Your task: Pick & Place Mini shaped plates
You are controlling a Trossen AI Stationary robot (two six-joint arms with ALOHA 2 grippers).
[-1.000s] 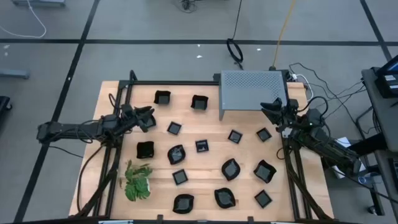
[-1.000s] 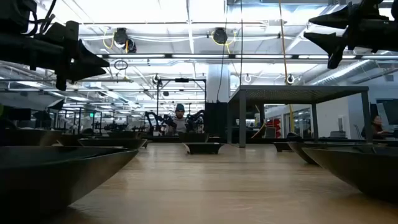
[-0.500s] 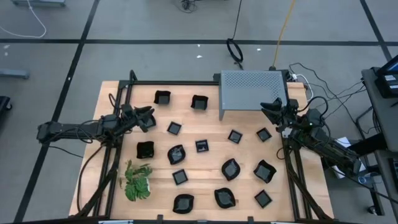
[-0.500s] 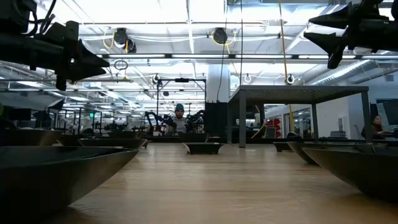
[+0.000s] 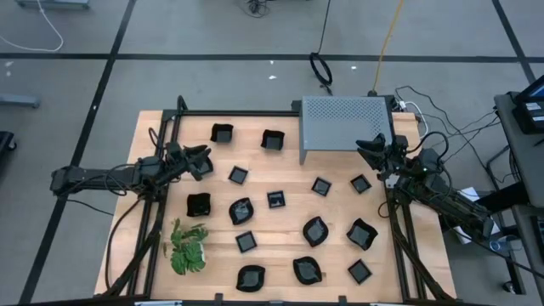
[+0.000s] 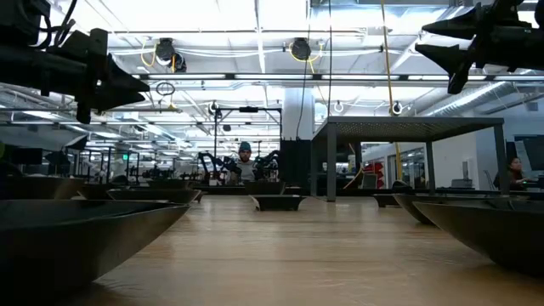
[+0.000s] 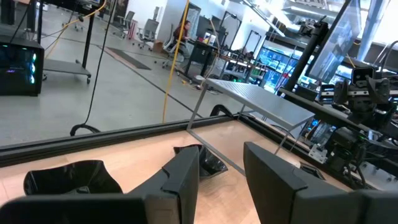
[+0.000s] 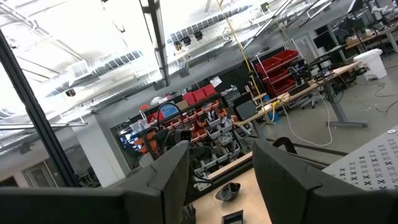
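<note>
Several mini shaped plates, small, black and glossy, lie flat and scattered on the wooden table (image 5: 280, 170); one is at the middle (image 5: 275, 200) and two are at the far side (image 5: 222, 133) (image 5: 272, 139). My left gripper (image 5: 204, 160) hovers level above the table's left side, open and holding nothing (image 7: 222, 177), near a square plate (image 5: 239, 175). My right gripper (image 5: 367, 149) hangs raised at the right, beside the grey box, open and also holding nothing (image 8: 217, 180). In the low view both grippers (image 6: 127, 85) (image 6: 442, 42) stand well above the tabletop.
A grey perforated metal box (image 5: 344, 126) stands at the far right of the table. A green leafy plant (image 5: 189, 246) lies near the front left corner. Black frame rails (image 5: 255, 113) run along the far edge and both sides. People show in the room beyond.
</note>
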